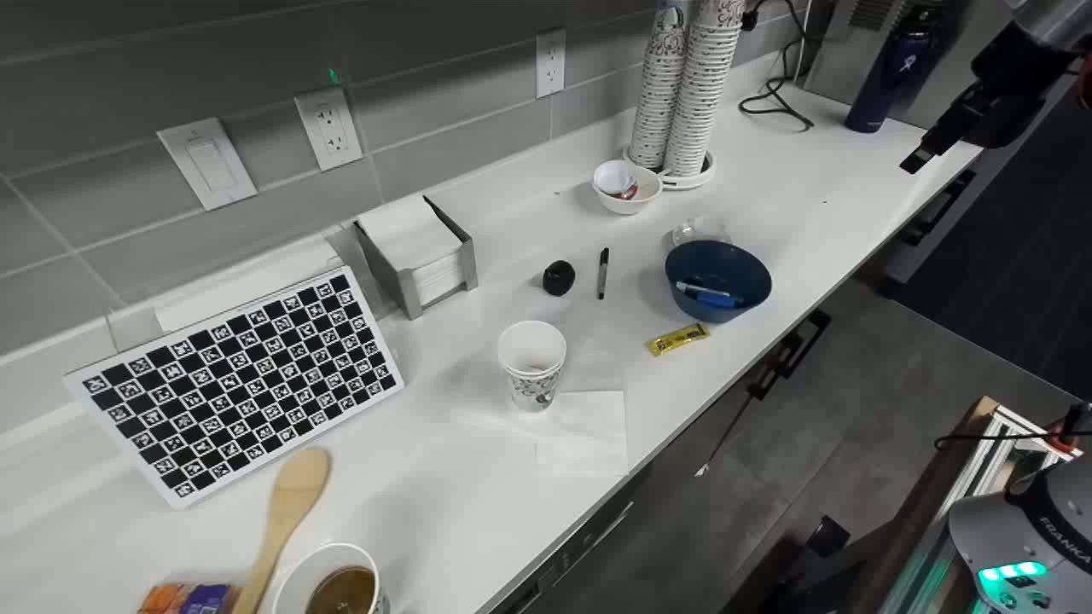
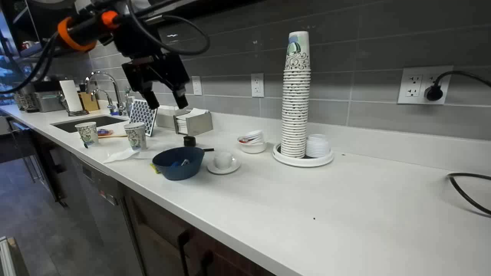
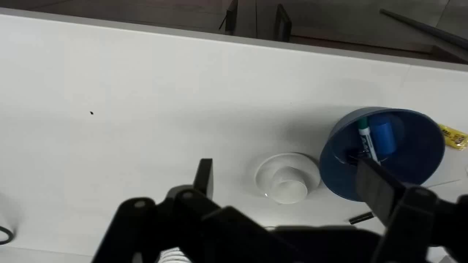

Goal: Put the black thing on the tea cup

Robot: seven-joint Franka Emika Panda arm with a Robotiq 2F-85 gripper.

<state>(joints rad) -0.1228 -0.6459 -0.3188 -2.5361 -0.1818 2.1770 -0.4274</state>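
Note:
The black thing is a small round black object on the white counter; in an exterior view it also shows behind the blue bowl. It is out of the wrist view. The tea cup is small and white and stands upright on a white saucer. In the wrist view the cup shows between the fingers, below them. In an exterior view the bowl partly hides cup and saucer. My gripper is open and empty, high above the counter; its fingers also show in the wrist view.
A dark blue bowl holding markers stands right beside the saucer. A black pen lies near the black thing. A paper cup, a napkin holder, a yellow packet and tall cup stacks stand or lie around.

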